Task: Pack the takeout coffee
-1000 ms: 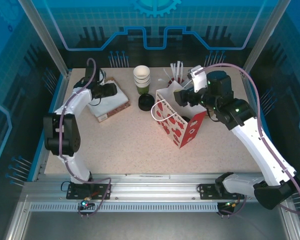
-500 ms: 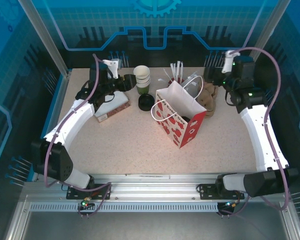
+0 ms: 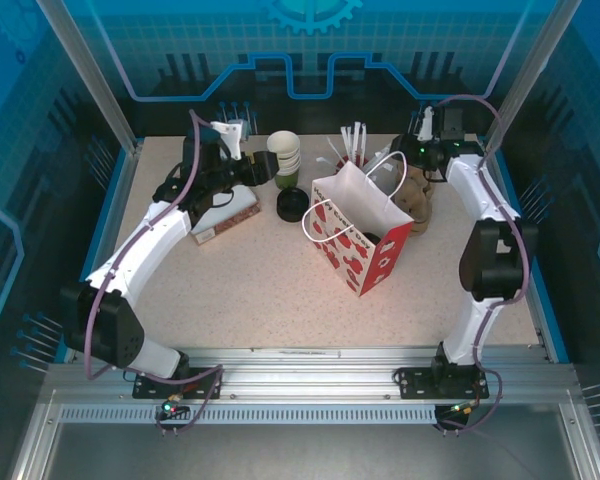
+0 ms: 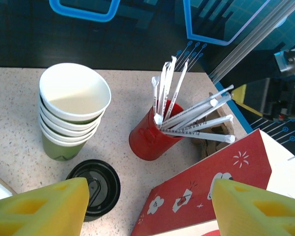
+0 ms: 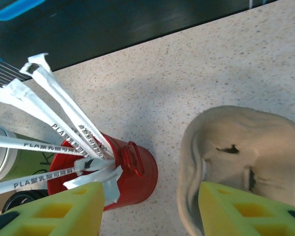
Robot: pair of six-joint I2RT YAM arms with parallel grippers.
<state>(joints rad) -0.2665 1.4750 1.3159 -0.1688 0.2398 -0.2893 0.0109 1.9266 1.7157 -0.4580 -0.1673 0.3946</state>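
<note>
The left gripper (image 4: 148, 196) hovers beside the stack of lidless cups (image 4: 71, 115), its yellow fingers (image 4: 39, 209) spread wide and empty. A loose black lid lies on the table (image 3: 250, 290) between that stack and the red-and-white paper bag (image 3: 365, 250), not yet packed. A clean pick likely means centring the jaws on the lid, clear of the stack, and keeping it upright. Straw wrappers (image 5: 69, 123) in the red cup (image 5: 135, 172) read "PLA" followed by Chinese characters. The right gripper (image 5: 151, 189) hangs over the cardboard carrier (image 5: 236, 147), jaws apart, gripping nothing visible.
</note>
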